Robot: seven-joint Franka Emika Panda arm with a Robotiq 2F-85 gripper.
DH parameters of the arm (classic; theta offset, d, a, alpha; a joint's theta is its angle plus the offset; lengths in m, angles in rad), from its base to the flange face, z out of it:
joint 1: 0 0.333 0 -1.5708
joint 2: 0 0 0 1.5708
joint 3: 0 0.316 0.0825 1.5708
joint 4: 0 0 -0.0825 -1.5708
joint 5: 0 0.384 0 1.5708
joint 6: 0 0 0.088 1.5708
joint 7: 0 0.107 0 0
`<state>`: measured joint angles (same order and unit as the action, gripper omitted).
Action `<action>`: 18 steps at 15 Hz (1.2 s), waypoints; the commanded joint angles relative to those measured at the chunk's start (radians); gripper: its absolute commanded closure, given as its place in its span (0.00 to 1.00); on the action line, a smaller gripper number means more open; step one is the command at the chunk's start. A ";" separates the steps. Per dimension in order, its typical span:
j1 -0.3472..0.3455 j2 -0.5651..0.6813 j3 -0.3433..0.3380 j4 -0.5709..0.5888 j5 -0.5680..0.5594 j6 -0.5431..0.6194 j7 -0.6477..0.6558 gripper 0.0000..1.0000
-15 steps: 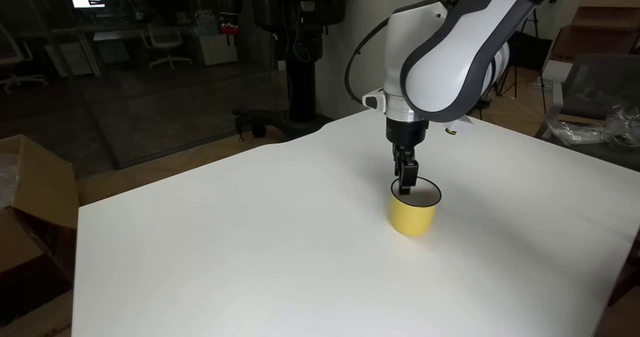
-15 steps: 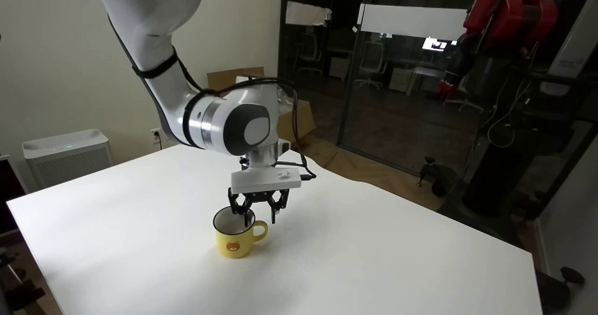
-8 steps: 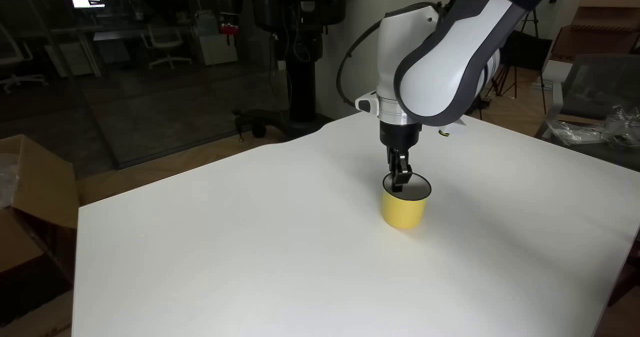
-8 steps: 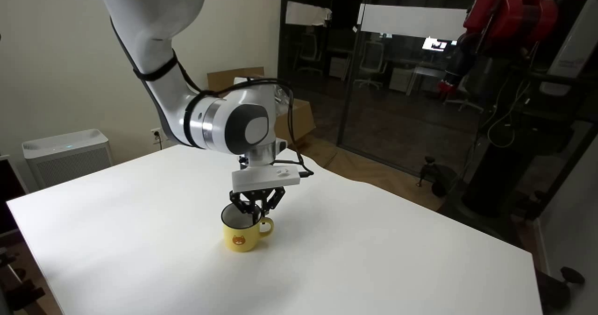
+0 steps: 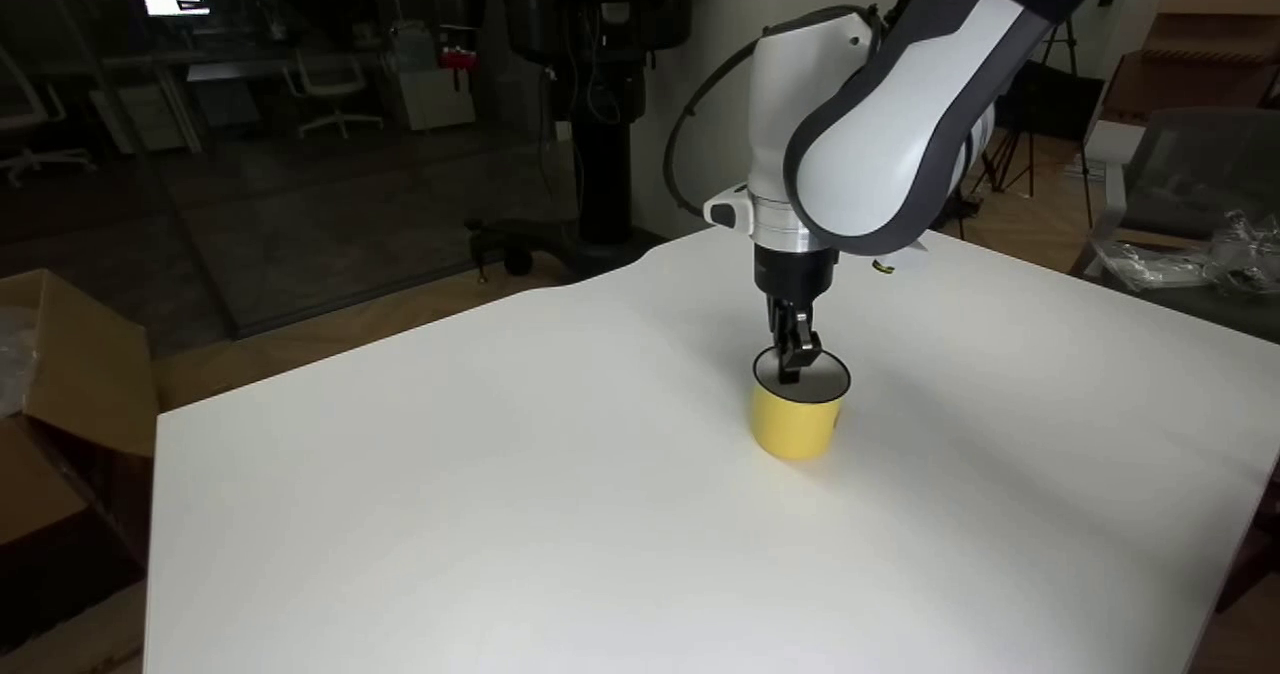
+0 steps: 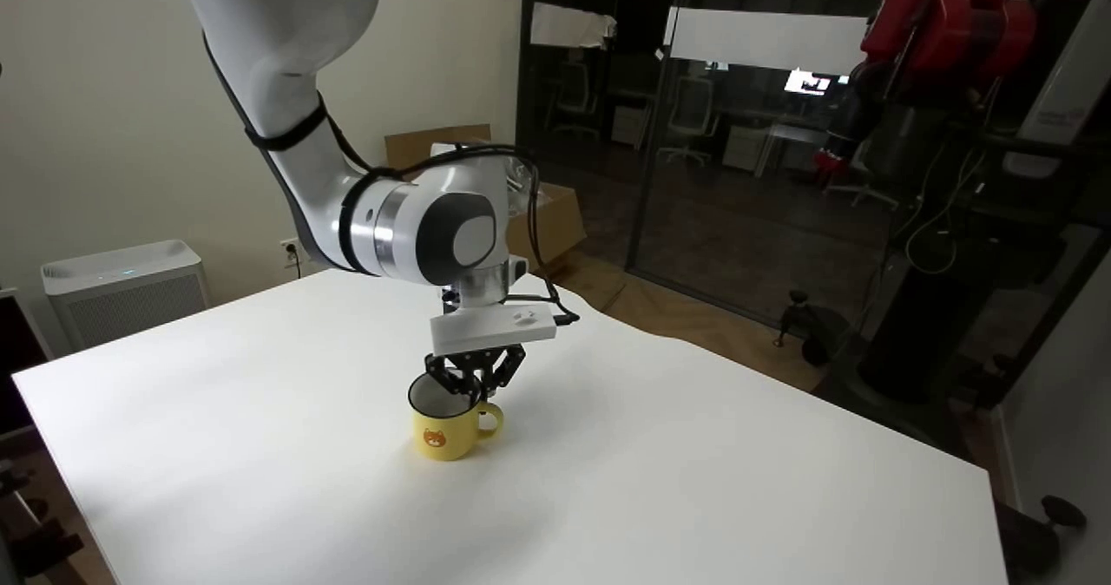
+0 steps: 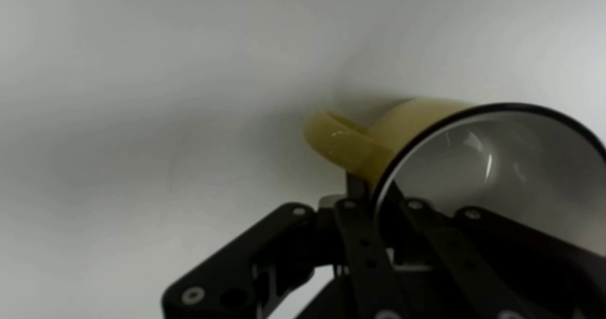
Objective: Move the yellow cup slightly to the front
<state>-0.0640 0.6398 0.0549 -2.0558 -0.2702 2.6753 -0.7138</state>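
The yellow cup (image 5: 793, 428) stands about upright over the white table (image 5: 450, 514); whether its base touches the tabletop I cannot tell. It has a dark rim, a pale inside, a side handle (image 6: 491, 421) and an orange animal face on its wall. My gripper (image 6: 478, 398) points down at the handle side of the rim, shut on the cup's wall. In the wrist view, one finger sits inside the cup and the other outside, just by the handle (image 7: 338, 141). The lower fingertips are partly hidden by the cup's wall.
A cardboard box (image 5: 85, 364) stands off the table's edge. Beyond the table are an air purifier (image 6: 130, 294), a dark wheeled stand (image 5: 600, 184) and a red robot arm (image 6: 955, 29). A chair (image 5: 1200, 174) stands behind the table.
The gripper's fingers have come together on the cup's wall. Cup and gripper have moved left in an exterior view where the box is at the left; the handle side has turned slightly.
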 commanded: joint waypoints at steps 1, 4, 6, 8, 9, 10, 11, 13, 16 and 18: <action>-0.009 -0.002 0.013 0.004 0.009 0.004 0.026 0.97; -0.045 0.010 0.040 0.053 0.112 -0.033 0.078 0.97; -0.070 0.032 0.045 0.114 0.172 -0.077 0.098 0.97; -0.086 0.057 0.038 0.173 0.220 -0.111 0.129 0.97; -0.092 0.071 0.028 0.205 0.236 -0.120 0.149 0.97; -0.099 0.085 0.022 0.235 0.250 -0.127 0.172 0.97; -0.106 0.100 0.014 0.263 0.259 -0.130 0.199 0.97; -0.115 0.128 -0.002 0.315 0.270 -0.131 0.261 0.97; -0.104 0.168 -0.042 0.372 0.267 -0.114 0.382 0.97; -0.088 0.195 -0.074 0.406 0.264 -0.119 0.472 0.97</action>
<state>-0.1824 0.7911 0.0238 -1.7309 -0.0130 2.5776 -0.3799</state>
